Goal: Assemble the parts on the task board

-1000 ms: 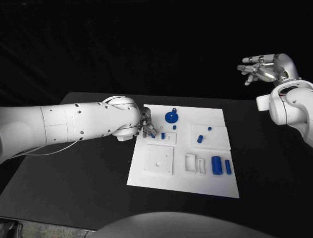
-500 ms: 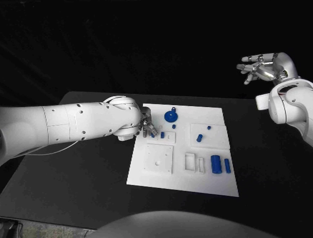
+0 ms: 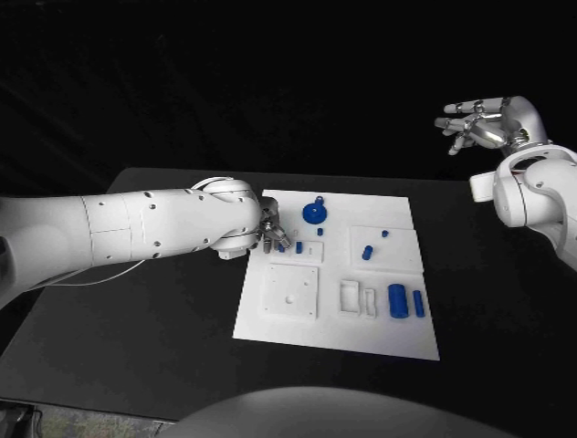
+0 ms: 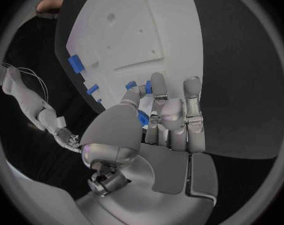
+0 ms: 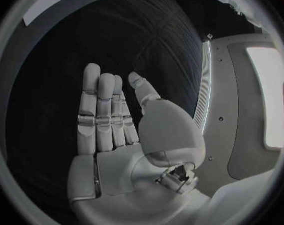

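- Nearest us, the worktop (image 3: 131, 347) carries the task board (image 3: 341, 339), its near strip bare.
- On the board's near-right we see a large blue cylinder (image 3: 398, 300) with a slimmer blue pin (image 3: 419, 304) just beside it, next to white slots (image 3: 357, 297); a white square block (image 3: 293, 291) lies to their left.
- Mid-board, our left robot hand (image 3: 269, 234) hovers low at the board's left edge, fingers narrowed round a small blue part (image 4: 142, 118) in the wrist view; whether it is fully gripped, we cannot tell.
- We judge this a seating step: keep the part upright, line it up over its hole, press gently.
- Farther off sits the blue round piece (image 3: 315, 214).
- Farthest, our right robot hand (image 3: 488, 125) hangs high off the board, fingers spread, holding nothing.
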Robot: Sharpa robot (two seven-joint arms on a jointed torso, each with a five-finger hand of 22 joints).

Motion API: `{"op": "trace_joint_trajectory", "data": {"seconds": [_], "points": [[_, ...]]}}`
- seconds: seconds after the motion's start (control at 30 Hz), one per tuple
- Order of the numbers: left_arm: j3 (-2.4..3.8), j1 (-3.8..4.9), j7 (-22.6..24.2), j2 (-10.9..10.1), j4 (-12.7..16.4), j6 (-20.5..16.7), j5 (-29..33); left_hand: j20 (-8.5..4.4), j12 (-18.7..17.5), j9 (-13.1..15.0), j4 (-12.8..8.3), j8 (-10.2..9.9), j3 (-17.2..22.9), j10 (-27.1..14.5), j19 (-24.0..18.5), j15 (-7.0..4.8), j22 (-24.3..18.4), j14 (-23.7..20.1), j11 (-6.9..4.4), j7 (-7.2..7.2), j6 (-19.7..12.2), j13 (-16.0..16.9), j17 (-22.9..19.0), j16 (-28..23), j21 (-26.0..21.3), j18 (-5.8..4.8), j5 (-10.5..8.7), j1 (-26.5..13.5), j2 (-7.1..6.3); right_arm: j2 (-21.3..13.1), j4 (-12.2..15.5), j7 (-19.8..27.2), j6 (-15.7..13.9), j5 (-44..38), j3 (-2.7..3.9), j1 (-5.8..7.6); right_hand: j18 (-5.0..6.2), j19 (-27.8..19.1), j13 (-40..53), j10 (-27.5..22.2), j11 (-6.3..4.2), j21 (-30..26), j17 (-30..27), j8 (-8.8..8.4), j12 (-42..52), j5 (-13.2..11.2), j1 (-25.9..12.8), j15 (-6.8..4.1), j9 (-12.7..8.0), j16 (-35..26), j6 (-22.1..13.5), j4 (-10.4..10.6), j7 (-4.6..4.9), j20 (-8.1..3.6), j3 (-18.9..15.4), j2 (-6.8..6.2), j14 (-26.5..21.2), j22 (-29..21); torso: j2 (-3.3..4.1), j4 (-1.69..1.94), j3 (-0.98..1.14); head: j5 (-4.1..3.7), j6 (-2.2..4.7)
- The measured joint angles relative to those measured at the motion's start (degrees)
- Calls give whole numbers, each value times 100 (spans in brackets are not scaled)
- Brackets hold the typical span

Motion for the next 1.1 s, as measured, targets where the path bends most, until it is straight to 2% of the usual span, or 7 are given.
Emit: {"op": "trace_joint_trajectory", "data": {"seconds": [0.2,0.33,0.5,0.6,0.73,0.83,1.1], "points": [[9,-5,5,2,-21,12,32,0,-62,-614,-70,-114,-70,12,0,1,4,1,9,-21,42,-34,-77,-44,-55,0,-109,53,-55,-8,0,0,3,3,0,-9,0,0,-1,0,0,0,0,0,0,0,0,0,0,0,-3,0,2,0,0,0,0,-8,-1,1,-3,-15,-2],[15,-5,12,1,-39,17,62,-22,-62,-930,-83,-153,-57,13,22,1,4,1,8,-40,81,-34,-110,-70,-106,1,-339,83,-163,-11,0,0,3,5,0,-14,-1,0,-5,0,0,0,0,0,0,0,0,0,0,0,-16,0,15,0,0,0,0,-8,-2,3,-3,-23,2],[18,-5,20,0,-56,30,95,-21,-62,-946,-22,-152,31,-56,21,1,4,1,-8,-41,84,-18,-138,-70,-134,1,-470,125,-315,-15,0,1,3,9,0,-23,-2,0,-5,0,0,0,-5,0,0,0,0,0,0,0,-32,0,28,0,0,0,0,-16,-2,3,-4,-25,3],[19,-4,23,0,-64,40,106,-1,-59,-1030,177,-148,-44,-62,42,1,3,0,-5,-68,110,-7,-145,-70,-160,1,-593,192,-390,-16,0,1,3,11,0,-26,-32,0,-5,0,0,0,-5,0,0,0,0,0,0,0,-51,0,42,0,0,0,0,-15,-1,3,-5,-25,3],[20,-2,25,0,-80,48,112,-1,-32,-1547,445,-123,-168,-107,42,-1,3,0,-48,-102,166,0,-155,-70,-188,1,-792,281,-478,-15,0,1,2,14,0,-31,-35,0,-14,0,0,0,-5,0,0,0,0,0,0,0,-71,0,62,0,0,0,0,-23,-1,5,-5,-25,-2],[20,-2,27,1,-92,52,115,-1,-26,-1648,622,-110,-267,-113,42,-1,3,-1,-54,-81,145,8,-161,-70,-188,1,-1064,294,-508,-12,-1,1,2,16,0,-35,-38,0,-61,-21,21,0,-5,0,-69,0,0,0,0,0,-120,0,68,0,0,0,0,-31,-1,5,-5,-25,-2],[13,-8,29,2,-124,52,126,-21,1,-1721,1002,-43,-468,-102,63,-1,2,-1,-44,-92,156,15,-171,-70,-209,1,-1230,429,-621,-10,-6,-1,2,22,0,-42,-39,20,-152,0,42,0,-9,0,-179,0,0,13,0,0,-147,17,71,20,-17,0,-13,-41,-1,4,-3,-27,-7]]}}
